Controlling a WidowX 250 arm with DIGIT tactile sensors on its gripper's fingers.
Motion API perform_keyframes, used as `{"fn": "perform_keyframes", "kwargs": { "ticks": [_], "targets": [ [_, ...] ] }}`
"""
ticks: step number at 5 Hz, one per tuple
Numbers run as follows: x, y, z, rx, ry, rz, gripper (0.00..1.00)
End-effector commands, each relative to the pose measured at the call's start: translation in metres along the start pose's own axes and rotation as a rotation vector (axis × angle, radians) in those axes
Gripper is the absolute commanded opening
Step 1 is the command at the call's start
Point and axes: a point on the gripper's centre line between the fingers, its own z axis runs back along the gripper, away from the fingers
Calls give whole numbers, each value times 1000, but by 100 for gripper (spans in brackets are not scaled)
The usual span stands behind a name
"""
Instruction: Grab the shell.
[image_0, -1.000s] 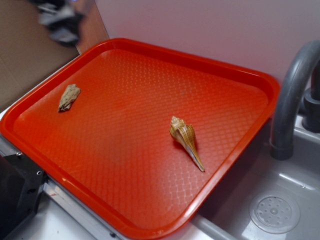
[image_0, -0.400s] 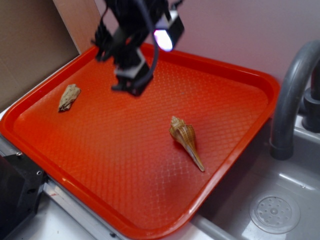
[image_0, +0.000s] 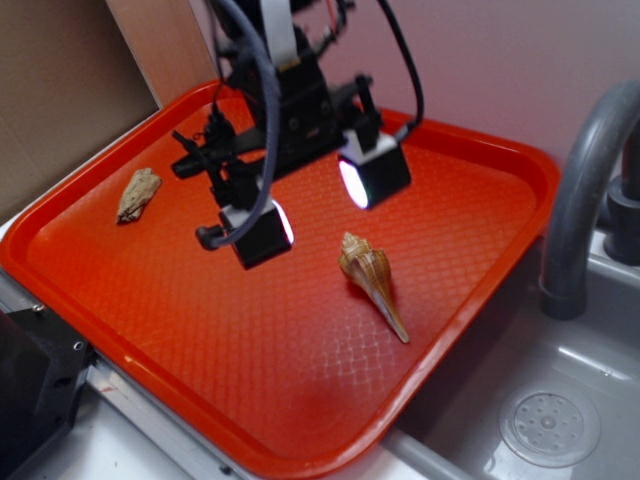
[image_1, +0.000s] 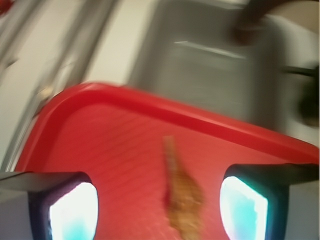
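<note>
A: What takes up most of the scene?

B: A red tray (image_0: 180, 330) with a textured floor, sitting beside a grey sink (image_0: 560, 400) that has a curved grey faucet (image_0: 580, 190) at its back corner. In the wrist view the tray (image_1: 100, 130) fills the lower half, blurred, with the sink basin (image_1: 200, 65) beyond its rim.

A: And the arm?

B: The black gripper (image_0: 312, 205) hangs above the tray's middle, its jaws spread wide, with nothing between them. Both fingertips glow white; one pad (image_0: 262, 235) is nearer the camera, the other towards the faucet.

A: Where is the shell?

B: The shell (image_0: 370, 280) lies flat on the tray floor, right of centre, just below and beside the gripper, spire towards the back wall and thin tail towards the sink. In the wrist view the shell (image_1: 182, 197) sits between the two lit fingers (image_1: 74, 212), apart from both.

A: Anything smaller?

B: A dull beige fragment (image_0: 138, 194) lies near the tray's left rim, well apart from the shell.
</note>
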Motion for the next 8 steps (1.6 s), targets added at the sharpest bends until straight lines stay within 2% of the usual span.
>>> {"fn": "perform_keyframes", "kwargs": {
  "ticks": [1, 2, 4, 5, 7, 8],
  "targets": [
    [-23, 2, -11, -62, -32, -271, 100],
    [-18, 4, -26, -67, -3, -280, 100],
    [-9, -3, -81, -147, 42, -238, 98],
    [-14, -3, -86, -153, 76, -189, 0],
    [-25, -1, -76, -151, 108, -164, 0],
    [-26, 0, -50, -96, 168, -114, 0]
  ]
}}
